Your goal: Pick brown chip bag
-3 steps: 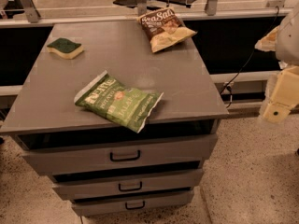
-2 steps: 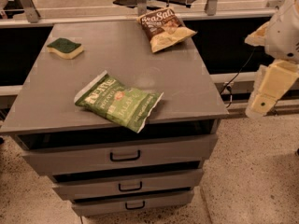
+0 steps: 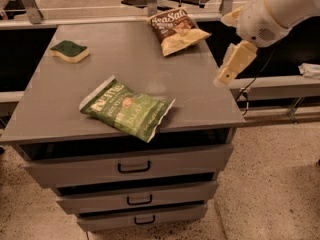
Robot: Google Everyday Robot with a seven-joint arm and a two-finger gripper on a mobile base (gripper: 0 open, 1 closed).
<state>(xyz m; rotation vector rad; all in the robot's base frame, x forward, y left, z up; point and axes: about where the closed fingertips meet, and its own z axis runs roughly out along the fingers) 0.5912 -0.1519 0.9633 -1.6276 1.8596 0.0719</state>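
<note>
The brown chip bag [image 3: 176, 29], dark brown on top with white "Sea Salt" lettering and pale yellow below, lies flat at the far right corner of the grey cabinet top [image 3: 125, 64]. My gripper [image 3: 229, 66], cream-coloured on a white arm, hangs at the right side of the view. It is over the cabinet's right edge, to the right of the brown bag, nearer the camera, and apart from it. It holds nothing that I can see.
A green chip bag [image 3: 127, 109] lies near the cabinet's front edge. A green and yellow sponge [image 3: 70, 50] sits at the far left. Below the top are drawers with black handles [image 3: 134, 167]. A rail and cables run on the right [image 3: 280, 86].
The arm has swung in from the right edge of the view, leftward, to the cabinet's right edge. The bags and sponge have not moved.
</note>
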